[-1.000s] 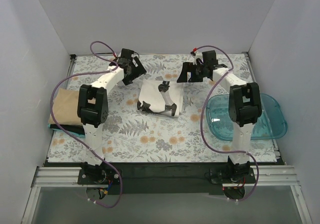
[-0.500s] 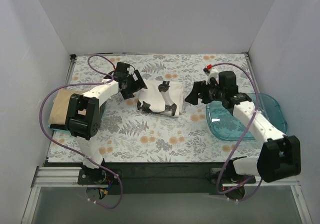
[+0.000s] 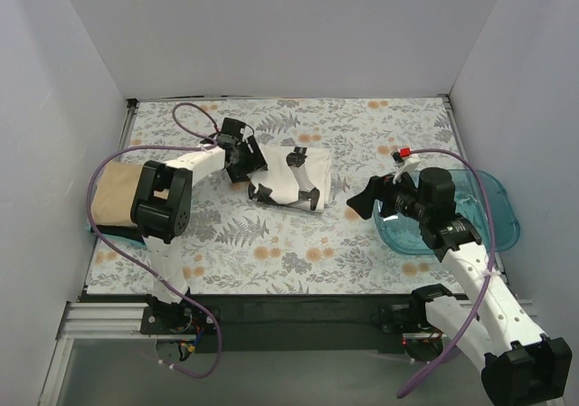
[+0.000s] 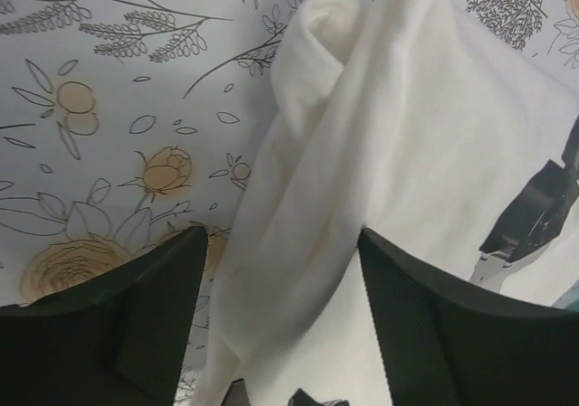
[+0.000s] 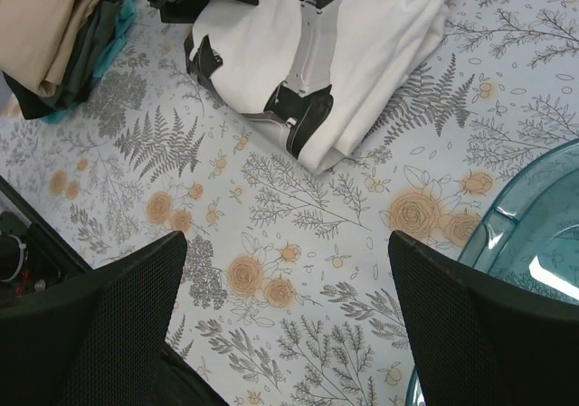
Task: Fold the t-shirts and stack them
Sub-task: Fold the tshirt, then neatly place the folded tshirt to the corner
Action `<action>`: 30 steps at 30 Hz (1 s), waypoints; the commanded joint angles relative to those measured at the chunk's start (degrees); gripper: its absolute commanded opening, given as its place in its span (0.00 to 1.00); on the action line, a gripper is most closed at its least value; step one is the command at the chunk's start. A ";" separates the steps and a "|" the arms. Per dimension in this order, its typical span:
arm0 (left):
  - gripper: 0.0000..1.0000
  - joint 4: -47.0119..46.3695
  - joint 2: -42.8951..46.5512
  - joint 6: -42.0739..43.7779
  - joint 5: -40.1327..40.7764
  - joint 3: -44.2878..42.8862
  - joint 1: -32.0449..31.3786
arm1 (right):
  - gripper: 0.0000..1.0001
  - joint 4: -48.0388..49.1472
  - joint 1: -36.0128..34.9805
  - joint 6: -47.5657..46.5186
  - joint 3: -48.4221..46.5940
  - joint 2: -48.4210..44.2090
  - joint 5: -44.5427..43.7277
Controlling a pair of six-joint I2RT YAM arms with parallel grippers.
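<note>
- Top external view: the white t-shirt, folded into a compact bundle, lies at the middle of the floral-covered table, with dark printed patches showing on its upper face.
- The left gripper sits low at the bundle's left edge, the arm reaching in from the left side of the table.
- Left wrist view: its fingers stand spread apart with a soft rolled fold of the white cloth running between them (nothing is pinched).
- The tan t-shirt rests folded at the table's left edge on top of darker cloths, well apart from the white one.
- The right gripper hangs over bare tabletop between the white bundle and the blue tub, which sits at the right edge.
- Right wrist view: its two fingers are wide apart and hold nothing. Below them is the flower print, with the white bundle up ahead, the tan shirt in the far left corner, and the tub's rim at lower right.
</note>
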State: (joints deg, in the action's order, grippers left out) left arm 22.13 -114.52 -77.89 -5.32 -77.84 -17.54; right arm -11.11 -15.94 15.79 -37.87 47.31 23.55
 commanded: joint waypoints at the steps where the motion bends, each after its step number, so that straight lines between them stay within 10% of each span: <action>1: 0.63 3.44 -3.51 1.07 3.38 -0.20 -3.63 | 0.98 -0.83 -0.23 0.91 1.57 -2.22 -3.41; 8: 0.00 5.37 -5.45 1.59 10.58 -0.47 -7.85 | 0.98 -3.30 -0.31 -1.55 2.18 -5.12 -5.53; 30: 0.00 10.13 20.56 5.55 44.34 25.98 -13.49 | 0.98 -6.38 -0.14 -4.45 10.18 -11.28 -15.11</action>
State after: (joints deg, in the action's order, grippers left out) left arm 28.93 -95.72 -75.35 32.40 -53.80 -31.33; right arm -18.37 -15.99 11.66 -27.88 36.14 11.81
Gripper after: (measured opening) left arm 0.062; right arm 0.983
